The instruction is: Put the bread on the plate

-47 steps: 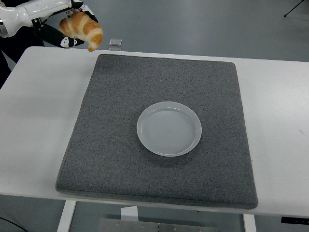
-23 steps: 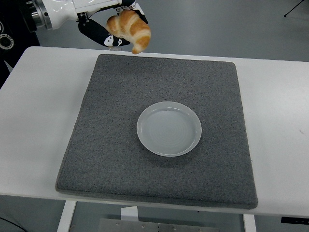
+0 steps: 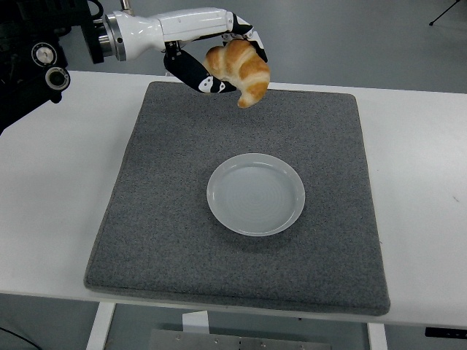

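A golden croissant [image 3: 242, 68] hangs in the air over the far part of the grey mat, held in my left hand [image 3: 219, 62], whose black fingers curl around its left side. The white forearm reaches in from the upper left. A pale round plate [image 3: 255, 194] sits on the middle of the mat, nearer to me and slightly right of the croissant, with nothing on it. The right arm does not show.
The grey felt mat [image 3: 160, 211] covers most of the white table [image 3: 51, 182]. Dark robot hardware [image 3: 33, 65] stands at the upper left corner. Grey floor lies beyond the table's far edge.
My left hand has carried the croissant to the right and a little nearer, from off the table's far left corner to above the mat's far edge. The plate has not moved.
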{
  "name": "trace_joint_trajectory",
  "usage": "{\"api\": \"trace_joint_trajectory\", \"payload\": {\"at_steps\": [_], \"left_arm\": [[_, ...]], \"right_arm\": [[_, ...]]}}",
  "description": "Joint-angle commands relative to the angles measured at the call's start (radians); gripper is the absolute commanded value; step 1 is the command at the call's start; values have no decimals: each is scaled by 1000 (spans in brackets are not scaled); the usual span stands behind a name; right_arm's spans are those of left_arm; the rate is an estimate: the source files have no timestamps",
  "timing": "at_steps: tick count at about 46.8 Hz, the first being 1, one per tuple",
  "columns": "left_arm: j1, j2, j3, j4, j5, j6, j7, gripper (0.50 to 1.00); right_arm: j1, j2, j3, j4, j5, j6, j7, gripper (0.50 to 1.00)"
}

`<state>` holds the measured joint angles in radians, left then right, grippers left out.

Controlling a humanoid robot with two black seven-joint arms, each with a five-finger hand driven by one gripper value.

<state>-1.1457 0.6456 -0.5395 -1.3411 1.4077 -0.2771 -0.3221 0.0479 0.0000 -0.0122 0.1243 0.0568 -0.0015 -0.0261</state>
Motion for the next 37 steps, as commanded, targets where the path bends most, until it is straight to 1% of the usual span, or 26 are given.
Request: {"api": "trace_joint_trajectory", "payload": {"at_steps": [1, 4, 9, 17, 22, 25, 29, 32, 37], "left_arm": [[12, -24, 10, 0, 42, 7, 0, 500], [24, -50, 18, 2, 60, 9, 1, 500], [47, -70, 27, 7, 73, 10, 1, 500], [55, -110, 104, 22, 76, 30, 1, 500], [60, -122, 183, 28, 77, 101, 3, 500], [64, -126, 239, 31, 85, 165, 3, 500], [78, -153, 300, 49, 112, 246, 3, 500], [90, -170, 328, 68, 123, 280, 3, 500], [112, -181, 336, 89, 123, 289, 3, 500]], "right_arm": [[0, 0, 0, 0, 0, 0, 0, 952], [0, 0, 0, 0, 0, 0, 0, 952], [0, 0, 0, 0, 0, 0, 0, 952], [0, 0, 0, 0, 0, 0, 0, 952], [1, 0, 0, 0, 0, 0, 0, 952], [0, 0, 0, 0, 0, 0, 0, 952], [0, 0, 0, 0, 0, 0, 0, 954], [0, 0, 0, 0, 0, 0, 0, 952], [0, 0, 0, 0, 0, 0, 0, 952]]}}
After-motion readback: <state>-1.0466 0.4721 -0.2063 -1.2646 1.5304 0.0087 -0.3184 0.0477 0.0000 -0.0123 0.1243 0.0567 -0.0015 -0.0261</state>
